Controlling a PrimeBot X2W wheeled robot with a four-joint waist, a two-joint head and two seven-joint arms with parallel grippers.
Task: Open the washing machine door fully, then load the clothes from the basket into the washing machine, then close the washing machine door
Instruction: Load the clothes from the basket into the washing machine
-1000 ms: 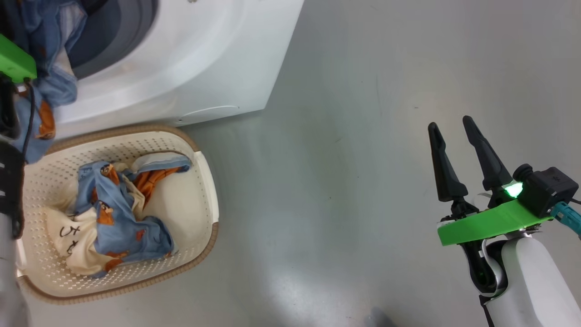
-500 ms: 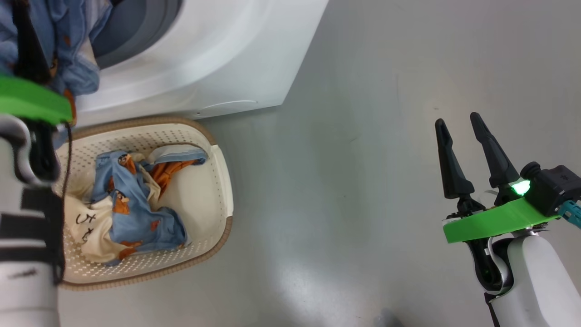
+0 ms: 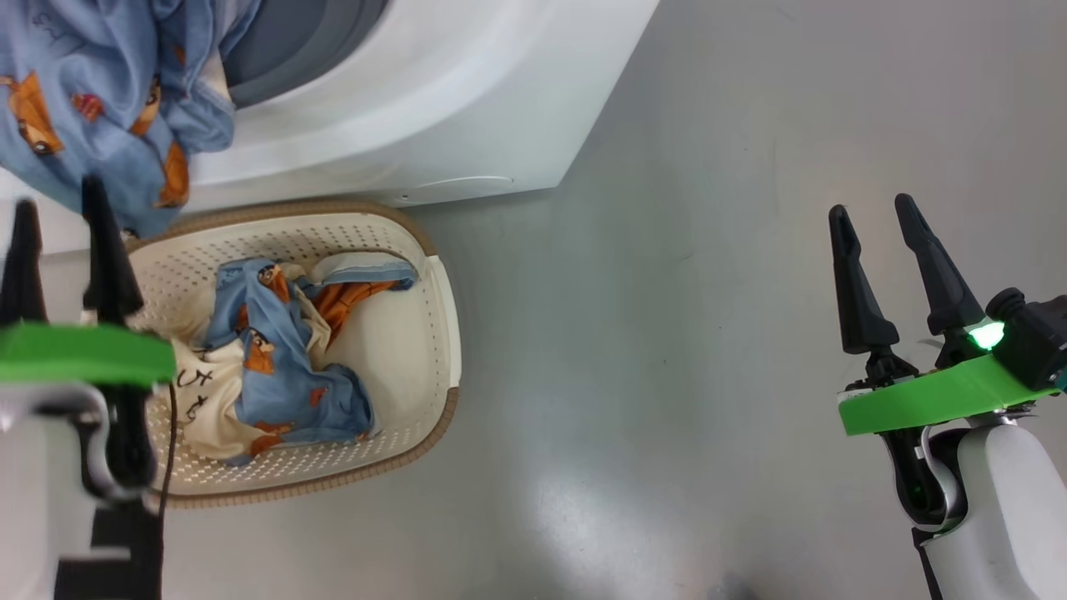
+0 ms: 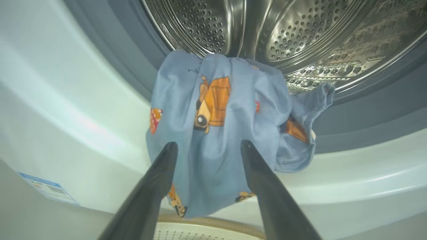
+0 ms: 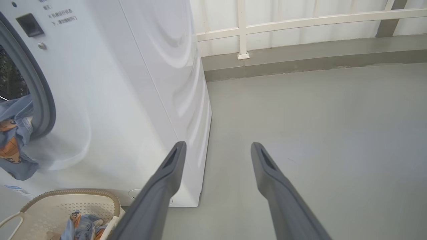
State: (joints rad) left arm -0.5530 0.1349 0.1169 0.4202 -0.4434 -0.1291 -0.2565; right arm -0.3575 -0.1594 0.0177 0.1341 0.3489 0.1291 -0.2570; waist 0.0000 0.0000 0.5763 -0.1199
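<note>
Nearest us, left hand and right hand gape empty. Below, cream perforated plastic basket holds more blue-and-cream clothes. Beyond, a light blue printed garment drapes the white washing machine lip. Loading step; next we'd push it into the steel drum.

Head view: the washer runs off the top edge, the left arm is blurred and hides the basket partly; the label print is unreadable

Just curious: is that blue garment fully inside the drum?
Half out: the blue garment hangs from the drum over the gasket.
</note>
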